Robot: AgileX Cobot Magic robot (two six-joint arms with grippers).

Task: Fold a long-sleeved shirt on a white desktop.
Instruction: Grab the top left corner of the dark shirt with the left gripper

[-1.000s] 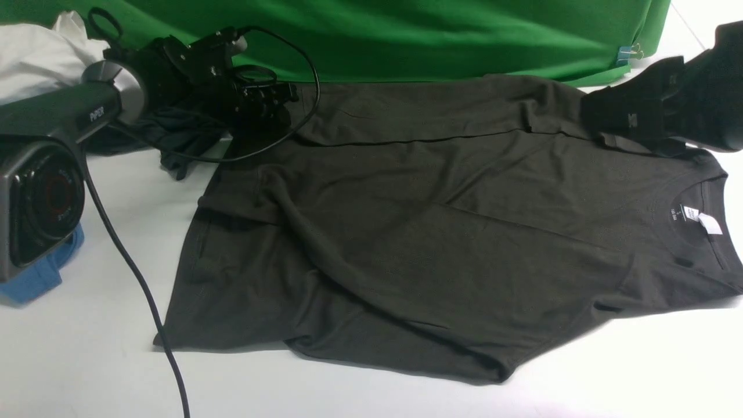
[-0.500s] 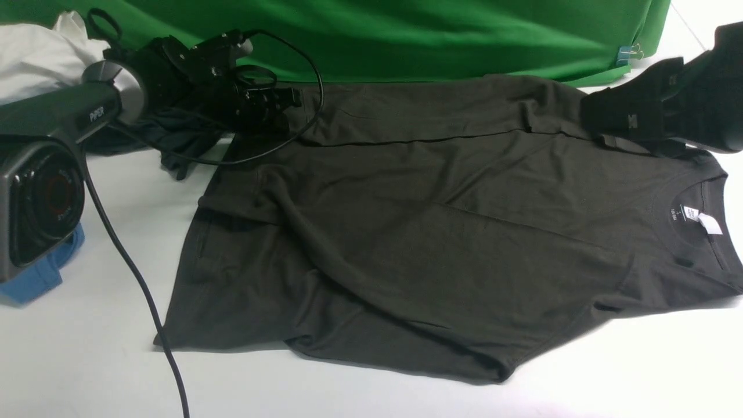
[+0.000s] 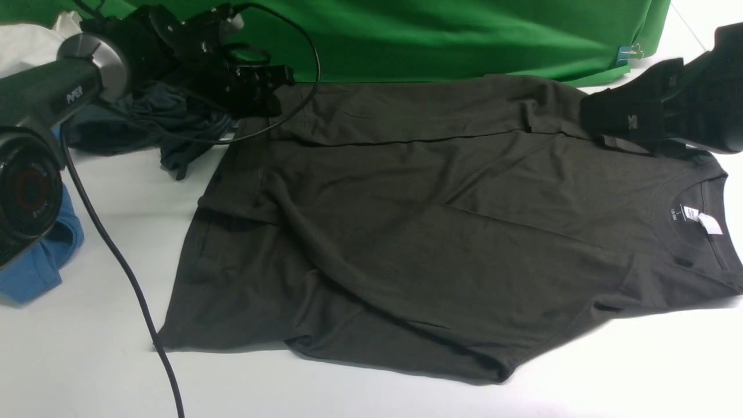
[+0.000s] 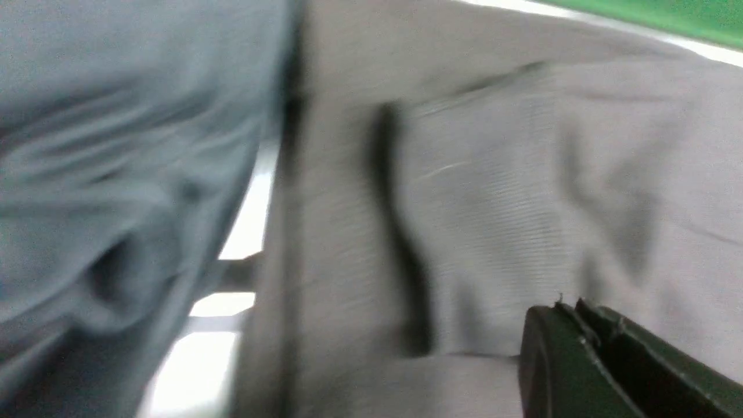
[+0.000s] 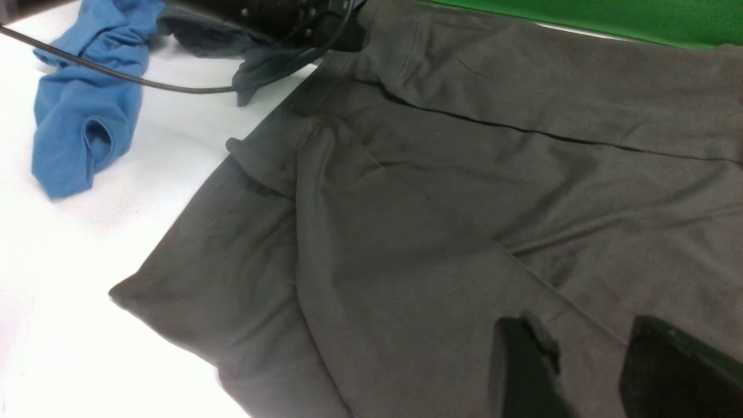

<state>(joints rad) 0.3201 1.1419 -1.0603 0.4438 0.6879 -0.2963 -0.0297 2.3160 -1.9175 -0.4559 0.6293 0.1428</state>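
Long-sleeved shirt [image 3: 435, 232] flat on white counter [image 3: 87, 371], long axis left-right: collar at right, hem left. Left pincer [image 4: 572, 316] closed, above far hem corner. Right pincer [image 5: 592, 371] half-wide, at far shoulder near collar.

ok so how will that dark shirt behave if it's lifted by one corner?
Likely floppy: the long-sleeved shirt lies in soft wrinkles and folds, so it should drape and trail. Probably light, since the knit looks thin. It may drag rather than slide cleanly on the white desktop, bunching into more ridges.
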